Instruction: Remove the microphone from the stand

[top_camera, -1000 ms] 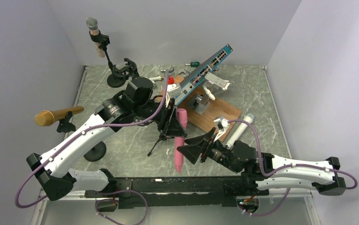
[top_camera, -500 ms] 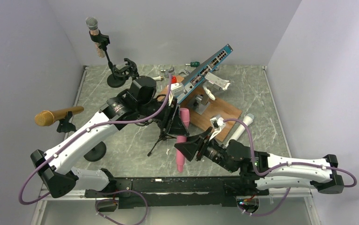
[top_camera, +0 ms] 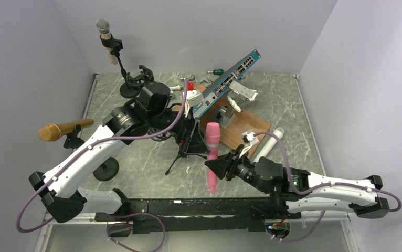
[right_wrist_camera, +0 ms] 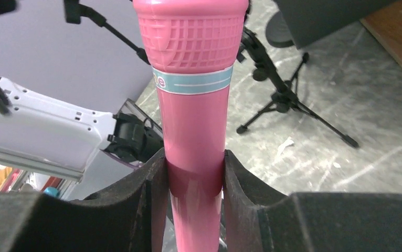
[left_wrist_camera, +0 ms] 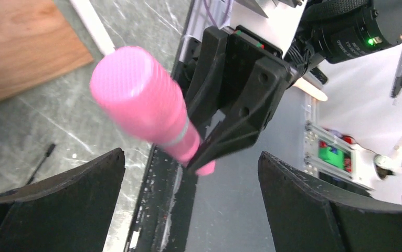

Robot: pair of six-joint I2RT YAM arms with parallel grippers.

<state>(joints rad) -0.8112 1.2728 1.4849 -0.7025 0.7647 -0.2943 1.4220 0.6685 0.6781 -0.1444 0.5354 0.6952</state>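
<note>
Right wrist: microphone (right_wrist_camera: 191, 105) clamped inside right tool (right_wrist_camera: 192, 164)

My left gripper (top_camera: 192, 140) has sprung wide and let go of the pink microphone (top_camera: 212, 152); my right gripper (top_camera: 215, 167) has closed on its handle, and it now stands more upright, shifted slightly to the right

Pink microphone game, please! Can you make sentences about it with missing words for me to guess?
The right gripper is shut on the ___ plastic microphone. The left gripper stands ___, holding nothing. The small black tripod stand on the grey marbled table is ___, with no microphone in it.
Missing words: pink; open; empty.
</note>
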